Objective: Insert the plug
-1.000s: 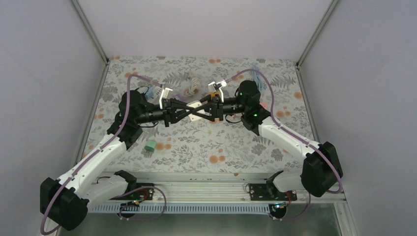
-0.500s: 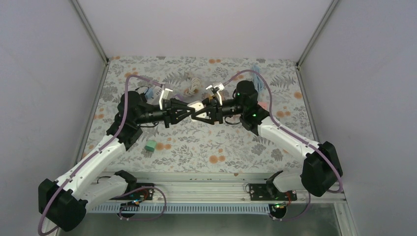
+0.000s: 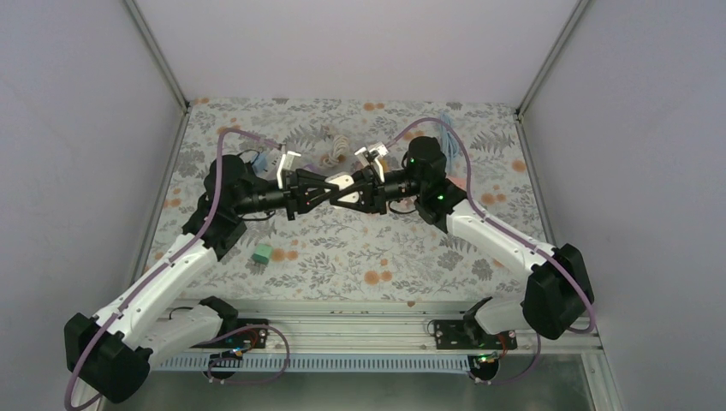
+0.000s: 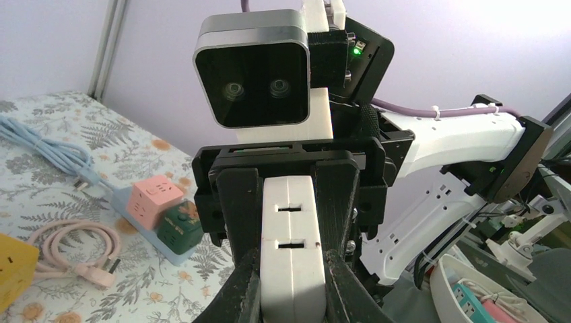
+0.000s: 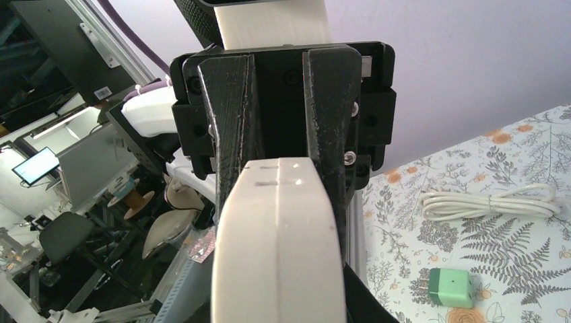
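Two end effectors, left (image 3: pixel 324 188) and right (image 3: pixel 355 190), are both clamped on the white strip (image 3: pixel 340 181), which hangs in the air over mid-desk (image 3: pixel 411 257). The arms reach level toward each other. The strip looks like rigid, light, smooth plastic, best gripped on its flat sides. A green plug (image 3: pixel 263 253) lies near-left.

Overhead, the white block (image 3: pixel 340 181) at centre is mostly covered by black fingers (image 3: pixel 315 190) closing in from both sides, and it is too small to tell plug from socket. In the left wrist view the block runs off the bottom edge, and a yellow cube (image 4: pixel 13 266) is cut by the left edge. In the right wrist view the block fills the lower centre, blurred, hiding the near fingertips.
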You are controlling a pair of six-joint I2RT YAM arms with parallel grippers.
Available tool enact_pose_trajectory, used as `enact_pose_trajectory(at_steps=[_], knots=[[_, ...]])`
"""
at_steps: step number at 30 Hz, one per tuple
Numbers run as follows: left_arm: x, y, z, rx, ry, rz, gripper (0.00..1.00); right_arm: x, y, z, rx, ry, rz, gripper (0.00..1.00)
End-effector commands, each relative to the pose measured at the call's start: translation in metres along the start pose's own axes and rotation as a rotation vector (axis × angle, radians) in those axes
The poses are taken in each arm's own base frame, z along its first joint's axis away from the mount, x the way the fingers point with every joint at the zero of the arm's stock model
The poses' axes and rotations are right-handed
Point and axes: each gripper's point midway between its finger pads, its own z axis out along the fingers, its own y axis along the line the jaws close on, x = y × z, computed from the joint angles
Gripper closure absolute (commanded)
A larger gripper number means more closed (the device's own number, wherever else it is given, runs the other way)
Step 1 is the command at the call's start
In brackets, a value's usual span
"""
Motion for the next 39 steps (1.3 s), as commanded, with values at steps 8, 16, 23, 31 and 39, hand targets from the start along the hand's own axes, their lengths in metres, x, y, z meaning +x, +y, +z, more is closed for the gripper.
enact_pose_trajectory(at_steps=[8,16,23,31,39], knots=[[-0.016,-0.018,-0.005,0.011,-0.042,0.123,0.56,-0.003,-0.008,0.001,0.062,-0.026,0.042,0.96],[-0.028,-0.012,-0.018,-0.114,-0.116,0.172,0.37,-0.003,-0.002,-0.004,0.087,-0.034,-0.005,0.97],[-0.021,-0.007,-0.008,-0.072,-0.07,0.111,0.58,-0.002,0.004,-0.004,0.065,-0.017,-0.022,0.97],[-0.019,-0.012,-0.007,-0.039,-0.063,0.114,0.86,-0.007,0.005,-0.002,0.049,-0.012,-0.026,0.96],[-0.017,-0.011,-0.007,-0.044,-0.063,0.126,0.98,-0.013,-0.003,0.002,0.055,-0.016,0.032,0.73]])
